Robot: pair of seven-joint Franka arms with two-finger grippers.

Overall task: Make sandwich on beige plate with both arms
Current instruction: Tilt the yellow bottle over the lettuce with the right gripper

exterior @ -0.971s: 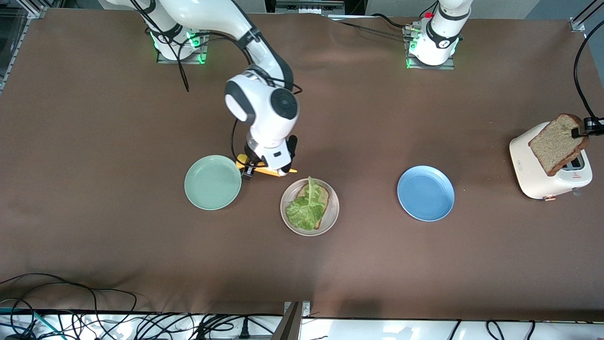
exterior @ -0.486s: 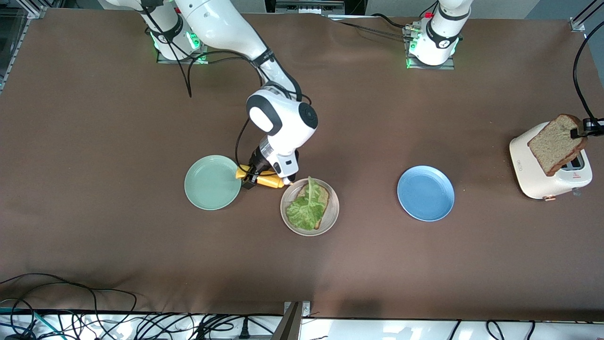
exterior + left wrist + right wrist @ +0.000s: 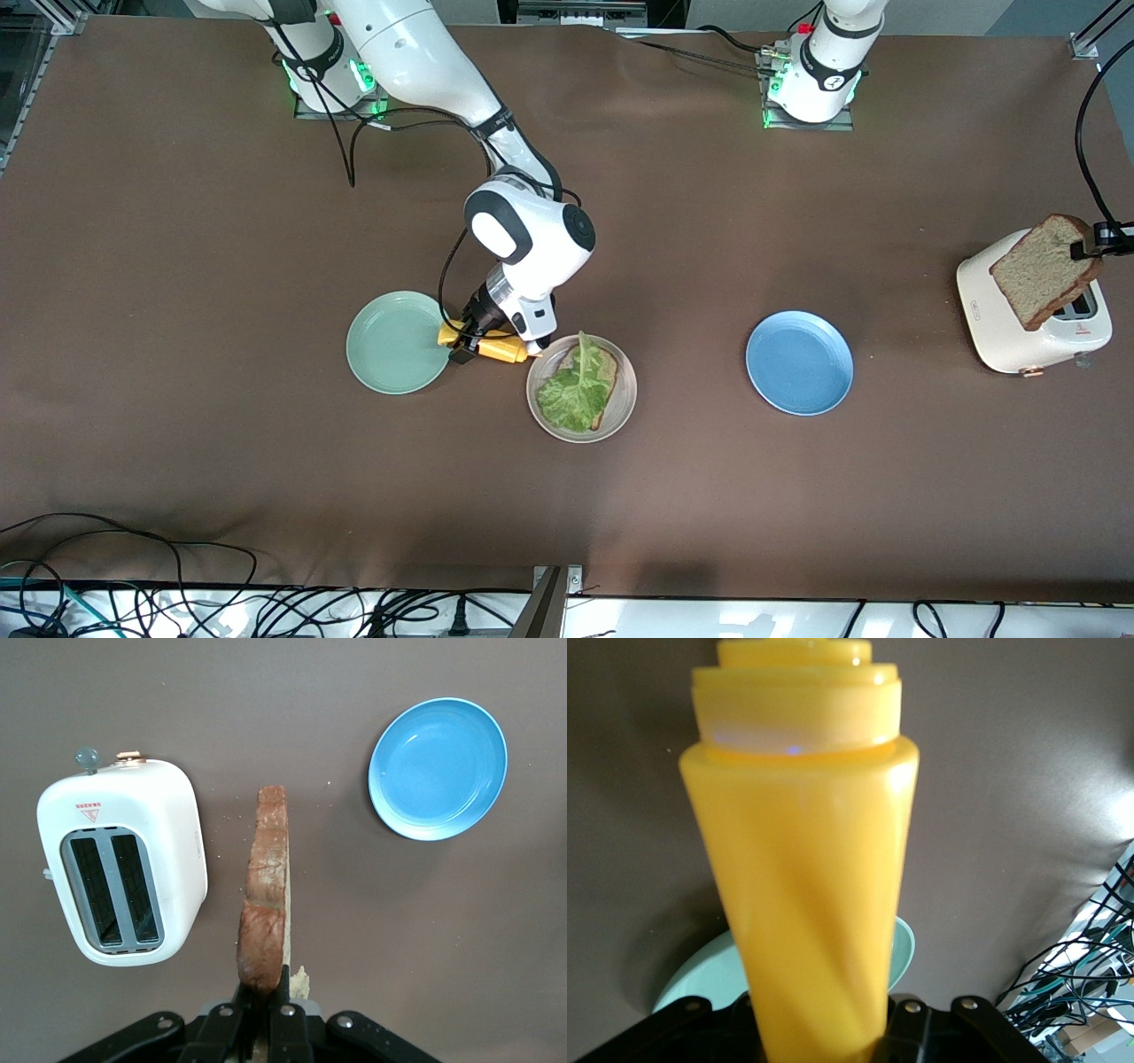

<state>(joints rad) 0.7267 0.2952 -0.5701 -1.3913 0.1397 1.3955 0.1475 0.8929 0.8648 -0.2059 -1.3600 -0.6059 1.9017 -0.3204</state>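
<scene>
While the sandwich is only half built, we see one bread slice (image 3: 599, 383) lying flat on the beige plate (image 3: 625, 403) with a lettuce leaf (image 3: 574, 388) on top of it. The leaf is long, and its thin end points toward the robots' side of the table, past the plate's rim. Its wide, ruffled end lies nearer the front camera.

The second bread slice (image 3: 1042, 267) is up in the air over the toaster (image 3: 1005, 332), at the left arm's end of the table. The left gripper (image 3: 263, 1010) is squeezed tight on one edge of it. From the left wrist view we look along its thin crust edge (image 3: 266, 895), which stretches straight away from the fingers, with the toaster's two slots (image 3: 115, 890) beside it.

The right gripper (image 3: 483, 338) hangs low between the mint-green plate (image 3: 394, 342) and the beige plate. It is holding a yellow squeeze bottle (image 3: 493, 346) that lies on its side, with its long way running from one plate to the other and its tip just by the beige plate's rim. The right wrist view shows the bottle (image 3: 806, 877) filling the space between the black fingers.

A blue plate (image 3: 799, 361) sits on the table between the beige plate and the toaster, well apart from both.
</scene>
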